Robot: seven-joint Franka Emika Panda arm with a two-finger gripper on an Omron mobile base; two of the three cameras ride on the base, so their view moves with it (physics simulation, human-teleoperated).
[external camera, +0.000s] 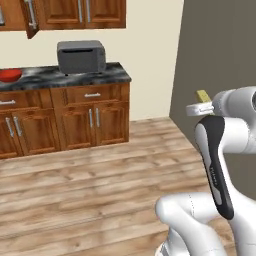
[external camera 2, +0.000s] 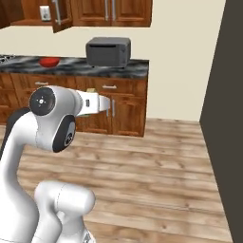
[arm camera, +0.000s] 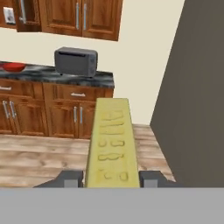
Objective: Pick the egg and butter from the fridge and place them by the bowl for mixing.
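My gripper (arm camera: 111, 178) is shut on the butter (arm camera: 113, 144), a pale-yellow stick that juts forward between the two dark fingertips (arm camera: 70, 177). From the left base view the butter (external camera: 202, 95) peeks out above the white hand. A plain grey wall (arm camera: 197, 105) stands on the right, close beside the hand. The red bowl (arm camera: 13, 67) rests on the dark counter far off to the left, also seen in the left base view as the bowl (external camera: 10, 75) and in the right base view as the bowl (external camera 2: 49, 61). The egg is out of view.
A grey microwave (arm camera: 75, 61) sits on the marbled counter (external camera: 65, 77) to the right of the bowl. Brown lower cabinets (external camera: 75, 120) run below it and upper cupboards (external camera 2: 111, 12) hang above, one door ajar. Wooden floor (external camera: 90, 190) stretches between me and the counter.
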